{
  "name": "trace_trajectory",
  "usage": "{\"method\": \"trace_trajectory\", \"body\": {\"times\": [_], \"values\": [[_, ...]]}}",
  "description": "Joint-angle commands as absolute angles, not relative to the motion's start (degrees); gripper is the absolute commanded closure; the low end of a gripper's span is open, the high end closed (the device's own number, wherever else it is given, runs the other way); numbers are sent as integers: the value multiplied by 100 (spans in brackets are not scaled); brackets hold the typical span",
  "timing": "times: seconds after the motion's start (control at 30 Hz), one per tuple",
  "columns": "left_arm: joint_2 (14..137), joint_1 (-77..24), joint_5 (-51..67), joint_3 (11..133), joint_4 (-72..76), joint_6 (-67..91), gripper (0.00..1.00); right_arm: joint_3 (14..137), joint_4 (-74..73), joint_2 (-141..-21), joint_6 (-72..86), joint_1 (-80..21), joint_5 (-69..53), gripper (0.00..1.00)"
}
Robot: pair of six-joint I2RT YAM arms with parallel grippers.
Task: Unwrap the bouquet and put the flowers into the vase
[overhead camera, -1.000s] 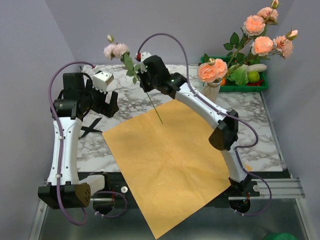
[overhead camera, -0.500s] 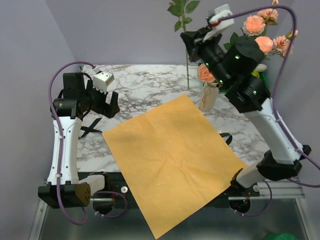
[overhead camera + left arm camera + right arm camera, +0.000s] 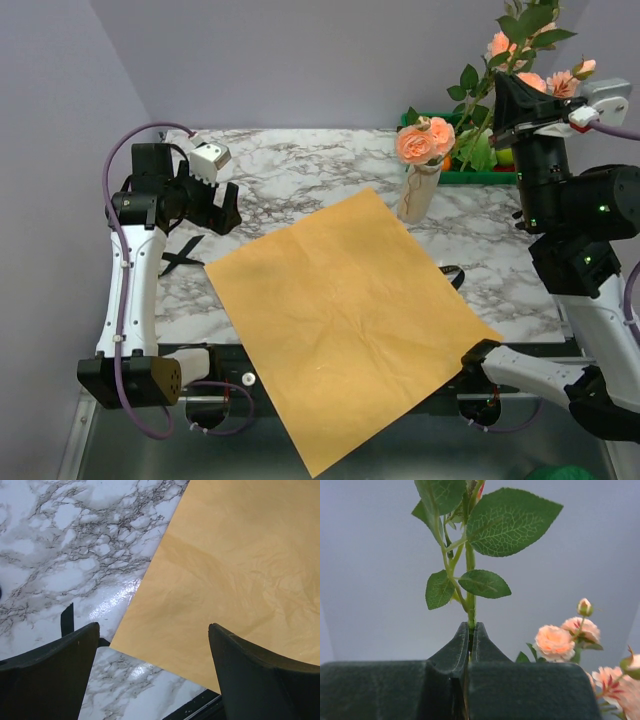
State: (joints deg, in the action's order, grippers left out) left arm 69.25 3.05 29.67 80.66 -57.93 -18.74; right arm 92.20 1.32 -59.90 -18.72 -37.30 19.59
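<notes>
Green flower stem (image 3: 470, 611) pinched upright between right fingers (image 3: 492, 655); left fingers (image 3: 50, 667) spread wide

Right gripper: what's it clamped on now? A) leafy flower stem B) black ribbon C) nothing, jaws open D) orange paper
A: the right wrist view shows the right gripper shut on a thin green stem, with leaves above its fingertips; the orange paper lies flat, away from it.

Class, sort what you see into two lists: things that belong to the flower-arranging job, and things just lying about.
Job: vase, roses in it, leafy stem in the shut right gripper, orange wrapping paper, black ribbon.
Lying about: green crate of vegetables.
</notes>
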Motion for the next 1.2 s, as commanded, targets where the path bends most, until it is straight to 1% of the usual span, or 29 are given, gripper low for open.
{"method": "trace_trajectory", "body": {"times": [0.0,0.03,0.13,0.27,0.53,0.7,0.83,1.17], "values": [[7031,352,3313,8296,-5783,-1951,1,8238,1544,-5810,-2127,-3393,2022,99],[7092,352,3340,8332,-5775,-1934,1,7887,1808,-5801,-2075,-3227,2013,99],[7215,352,3366,8402,-5792,-1916,1,7560,2328,-5958,-1768,-2780,1890,99],[7304,352,3375,8402,-5757,-1934,1,7059,3443,-6134,-1600,-2356,1741,99],[7497,352,3322,8516,-5757,-2048,1,6794,4095,-6661,-880,-1706,1661,99],[7620,352,3305,8596,-5757,-2057,1,6610,4429,-7030,-519,-1538,1705,99],[7717,352,3296,8648,-5757,-2065,1,6320,4825,-7259,-466,-1512,1758,99],[7787,343,3208,8692,-5801,-2136,1,6065,5334,-7655,-483,-1503,1714,99]]}}
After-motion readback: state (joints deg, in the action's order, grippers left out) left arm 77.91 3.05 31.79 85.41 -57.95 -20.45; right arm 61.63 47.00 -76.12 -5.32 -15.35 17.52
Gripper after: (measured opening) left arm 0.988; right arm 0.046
